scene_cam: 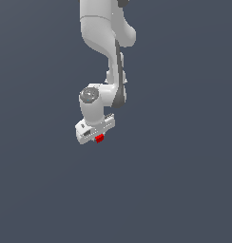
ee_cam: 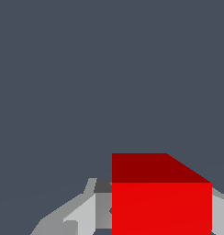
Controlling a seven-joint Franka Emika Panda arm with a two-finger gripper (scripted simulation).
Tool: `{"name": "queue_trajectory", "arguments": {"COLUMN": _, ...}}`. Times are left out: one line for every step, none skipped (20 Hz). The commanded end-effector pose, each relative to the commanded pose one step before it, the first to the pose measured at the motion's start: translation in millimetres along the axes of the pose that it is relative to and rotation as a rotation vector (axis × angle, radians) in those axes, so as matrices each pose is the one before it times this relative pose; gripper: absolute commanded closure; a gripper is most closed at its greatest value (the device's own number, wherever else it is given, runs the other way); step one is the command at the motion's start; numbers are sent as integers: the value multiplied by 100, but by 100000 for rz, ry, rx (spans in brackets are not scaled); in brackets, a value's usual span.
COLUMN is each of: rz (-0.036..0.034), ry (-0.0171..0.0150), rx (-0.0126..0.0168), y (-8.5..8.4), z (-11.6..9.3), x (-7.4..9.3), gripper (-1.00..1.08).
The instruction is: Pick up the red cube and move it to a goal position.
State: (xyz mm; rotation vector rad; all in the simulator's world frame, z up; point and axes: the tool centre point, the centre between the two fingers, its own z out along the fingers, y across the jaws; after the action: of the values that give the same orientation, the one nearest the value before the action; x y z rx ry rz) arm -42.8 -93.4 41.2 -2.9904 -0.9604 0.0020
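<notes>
Blank grey backdrop, unmarked red cube (scene_cam: 99, 138)

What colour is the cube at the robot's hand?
Bright red, plain-faced: the red cube shows best in the wrist view, between the fingers of the hand.

No readable text, labels, brands, numbers or signs anywhere in either view.

Plain dark slate-blue backdrop (scene_cam: 184, 190), uniform, flat even light, no visible seams.
</notes>
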Motion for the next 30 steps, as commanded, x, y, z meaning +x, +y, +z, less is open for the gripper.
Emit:
{"name": "queue_trajectory", "arguments": {"rz": -58, "ry": 44, "rx": -125, "y": -388, "z": -1270, "x": 67, "gripper": 108}}
{"name": "queue_trajectory", "arguments": {"rz": 0, "ry": 0, "rx": 0, "y": -194, "z": -601, "x": 5, "gripper": 108}}
{"name": "queue_trajectory", "arguments": {"rz": 0, "ry": 0, "rx": 0, "y": -211, "z": -653, "x": 6, "gripper": 108}}
{"name": "queue_trajectory", "arguments": {"rz": 0, "ry": 0, "rx": 0, "y": -227, "z": -705, "x": 7, "gripper": 108}}
{"name": "queue_trajectory", "arguments": {"rz": 0, "ry": 0, "rx": 0, "y": -244, "z": -759, "x": 8, "gripper": 108}}
{"name": "queue_trajectory", "arguments": {"rz": -22, "ry": -29, "rx": -33, "y": -273, "z": -815, "x": 20, "gripper": 108}}
{"name": "queue_trajectory", "arguments": {"rz": 0, "ry": 0, "rx": 0, "y": -278, "z": -869, "x": 10, "gripper": 108}}
{"name": "queue_trajectory", "arguments": {"rz": 0, "ry": 0, "rx": 0, "y": -294, "z": -920, "x": 11, "gripper": 108}}
{"name": "queue_trajectory", "arguments": {"rz": 0, "ry": 0, "rx": 0, "y": -308, "z": -967, "x": 13, "gripper": 108}}
{"name": "queue_trajectory", "arguments": {"rz": 0, "ry": 0, "rx": 0, "y": -318, "z": -1000, "x": 14, "gripper": 108}}
{"name": "queue_trajectory", "arguments": {"rz": -28, "ry": -29, "rx": -28, "y": -337, "z": -1015, "x": 29, "gripper": 108}}
{"name": "queue_trajectory", "arguments": {"rz": 0, "ry": 0, "rx": 0, "y": -326, "z": -1031, "x": 17, "gripper": 108}}
{"name": "queue_trajectory", "arguments": {"rz": 0, "ry": 0, "rx": 0, "y": -331, "z": -1049, "x": 18, "gripper": 108}}
{"name": "queue_trajectory", "arguments": {"rz": 0, "ry": 0, "rx": 0, "y": -336, "z": -1069, "x": 20, "gripper": 108}}
{"name": "queue_trajectory", "arguments": {"rz": 0, "ry": 0, "rx": 0, "y": -343, "z": -1091, "x": 22, "gripper": 108}}
{"name": "queue_trajectory", "arguments": {"rz": 0, "ry": 0, "rx": 0, "y": -350, "z": -1117, "x": 24, "gripper": 108}}
{"name": "queue_trajectory", "arguments": {"rz": 0, "ry": 0, "rx": 0, "y": -358, "z": -1146, "x": 26, "gripper": 108}}
{"name": "queue_trajectory", "arguments": {"rz": 0, "ry": 0, "rx": 0, "y": -365, "z": -1173, "x": 28, "gripper": 108}}
{"name": "queue_trajectory", "arguments": {"rz": -69, "ry": 3, "rx": 3, "y": -388, "z": -1162, "x": 54, "gripper": 108}}
{"name": "queue_trajectory", "arguments": {"rz": 0, "ry": 0, "rx": 0, "y": -353, "z": -1143, "x": 31, "gripper": 108}}
{"name": "queue_trajectory", "arguments": {"rz": 0, "ry": 0, "rx": 0, "y": -347, "z": -1127, "x": 32, "gripper": 108}}
{"name": "queue_trajectory", "arguments": {"rz": 0, "ry": 0, "rx": 0, "y": -341, "z": -1113, "x": 34, "gripper": 108}}
{"name": "queue_trajectory", "arguments": {"rz": 0, "ry": 0, "rx": 0, "y": -335, "z": -1101, "x": 35, "gripper": 108}}
{"name": "queue_trajectory", "arguments": {"rz": 0, "ry": 0, "rx": 0, "y": -330, "z": -1090, "x": 37, "gripper": 108}}
{"name": "queue_trajectory", "arguments": {"rz": -9, "ry": 36, "rx": 32, "y": -321, "z": -1085, "x": 31, "gripper": 108}}
{"name": "queue_trajectory", "arguments": {"rz": 0, "ry": 0, "rx": 0, "y": -321, "z": -1073, "x": 40, "gripper": 108}}
{"name": "queue_trajectory", "arguments": {"rz": 0, "ry": 0, "rx": 0, "y": -317, "z": -1066, "x": 42, "gripper": 108}}
{"name": "queue_trajectory", "arguments": {"rz": 0, "ry": 0, "rx": 0, "y": -312, "z": -1057, "x": 45, "gripper": 108}}
{"name": "queue_trajectory", "arguments": {"rz": 0, "ry": 0, "rx": 0, "y": -301, "z": -1032, "x": 47, "gripper": 108}}
{"name": "queue_trajectory", "arguments": {"rz": 0, "ry": 0, "rx": 0, "y": -289, "z": -1000, "x": 49, "gripper": 108}}
